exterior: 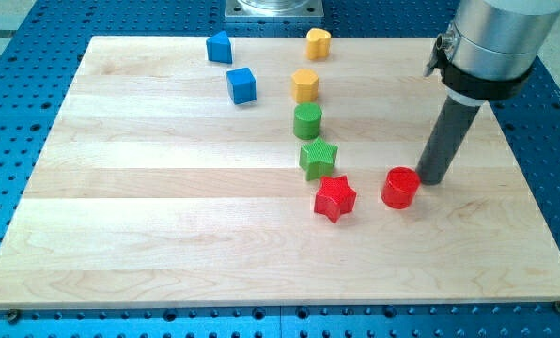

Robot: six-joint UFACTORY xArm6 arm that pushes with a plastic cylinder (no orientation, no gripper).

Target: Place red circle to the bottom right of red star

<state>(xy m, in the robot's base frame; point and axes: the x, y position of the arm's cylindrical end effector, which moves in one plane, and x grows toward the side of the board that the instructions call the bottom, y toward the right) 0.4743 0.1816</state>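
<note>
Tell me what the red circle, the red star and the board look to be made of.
Red circle, beside my tip: probably plastic, matte, with fine ridges down its side. Red star: the same ribbed matte look, likely plastic too. Board: pale wood, with visible grain and plank seams, smooth with a light sheen.

The arm is cut off by the view's top edge. My tip sits just to the right of the red circle.
</note>
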